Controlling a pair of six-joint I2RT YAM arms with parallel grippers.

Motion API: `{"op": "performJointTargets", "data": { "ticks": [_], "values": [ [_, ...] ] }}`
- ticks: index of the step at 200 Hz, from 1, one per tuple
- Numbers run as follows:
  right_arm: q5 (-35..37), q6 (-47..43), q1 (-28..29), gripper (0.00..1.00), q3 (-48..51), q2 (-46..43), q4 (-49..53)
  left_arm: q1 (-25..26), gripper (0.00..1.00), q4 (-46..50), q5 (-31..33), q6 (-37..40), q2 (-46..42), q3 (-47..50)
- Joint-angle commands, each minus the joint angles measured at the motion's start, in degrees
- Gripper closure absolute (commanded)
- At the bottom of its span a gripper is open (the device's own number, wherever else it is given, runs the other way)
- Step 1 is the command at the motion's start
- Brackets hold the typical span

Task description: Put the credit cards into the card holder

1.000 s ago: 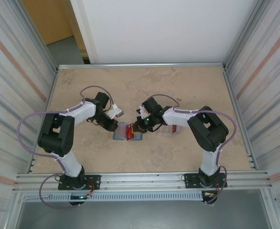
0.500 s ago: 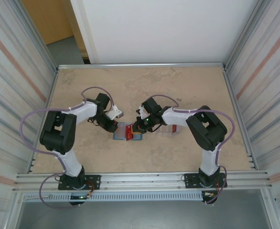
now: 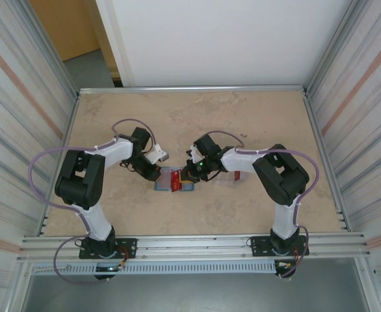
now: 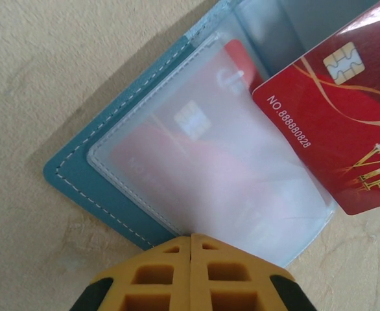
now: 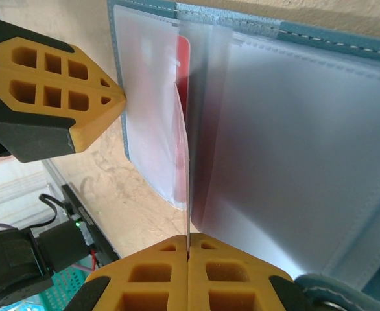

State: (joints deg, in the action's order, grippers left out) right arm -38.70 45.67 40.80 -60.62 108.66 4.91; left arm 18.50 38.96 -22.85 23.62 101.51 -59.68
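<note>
Both grippers, the left gripper [image 3: 154, 171] and the right gripper [image 3: 189, 174], meet over the open card holder [image 3: 164, 186] mid-counter [image 3: 255, 117], with a clear container holding a red card just to the right. At the left wrist, the left gripper [image 4: 191, 253] is clenched, its tips on the edge of the clear sleeve [image 4: 242, 194]. A red credit card [image 4: 332, 123] slants in from the right, its corner over that sleeve. At the right wrist, the right gripper [image 5: 189, 259] pinches the credit card [image 5: 188, 188] edge-on, long axis toward the holder's fold.

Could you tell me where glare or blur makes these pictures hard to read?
Left wrist view: glare whitens the top corner of the credit card, and a cloudy sleeve hazes another card. Right wrist view: the sleeves of the card holder wash out white. Top external view: evenly lit.
</note>
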Motion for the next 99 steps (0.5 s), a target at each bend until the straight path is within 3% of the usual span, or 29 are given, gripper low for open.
{"op": "performJointTargets", "data": {
  "ticks": [1,99],
  "values": [
    [-0.2,1.1,-0.5,1.00,1.2,-0.3,0.3,0.5,1.00,1.2,0.9,1.3,1.0,-0.7],
    [-0.2,1.5,-0.9,1.00,2.4,0.1,-1.3,0.6,1.00,1.0,1.1,1.5,0.7,-0.2]
  ]
}}
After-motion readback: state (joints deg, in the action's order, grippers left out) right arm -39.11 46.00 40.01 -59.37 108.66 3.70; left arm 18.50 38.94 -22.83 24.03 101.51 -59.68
